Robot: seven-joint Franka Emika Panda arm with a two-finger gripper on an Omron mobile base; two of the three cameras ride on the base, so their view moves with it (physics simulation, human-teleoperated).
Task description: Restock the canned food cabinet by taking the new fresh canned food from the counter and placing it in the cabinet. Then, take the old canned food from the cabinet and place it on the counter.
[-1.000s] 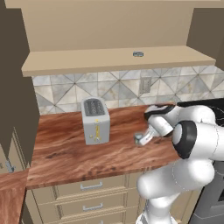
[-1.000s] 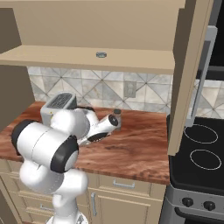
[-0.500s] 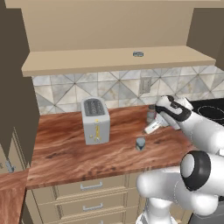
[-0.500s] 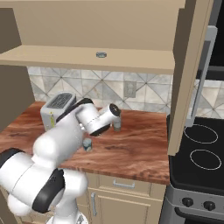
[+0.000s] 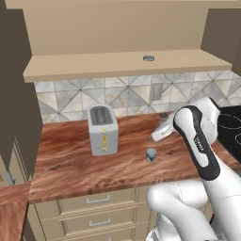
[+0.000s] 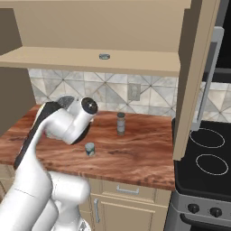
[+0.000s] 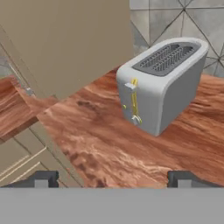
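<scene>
Left base view: flat silver tin [image 5: 148, 58] sits on the cabinet [image 5: 127, 63] shelf board, toward its right end. So the first half of the task looks done: new tin stocked. Right base view agrees, tin [image 6: 104, 56] on the shelf near mid-board.

Old can [image 5: 150, 154], dark with pale label, stands upright on the table [image 5: 70, 162], close to the front edge, right of the toaster [image 5: 102, 129]. Right base view shows it [image 6: 90, 149] free-standing, nothing touching it. Judged from this, the second half is also done or nearly so.

Slim shaker [image 6: 120, 123] stands further back, toward the wall.

Hand view: gripper [image 7: 113, 178] looks over the table at the toaster; two finger tips [image 7: 41, 178] well apart, nothing between them. Fingers spread, empty.

Left over: likely only clearing the arm away.
</scene>
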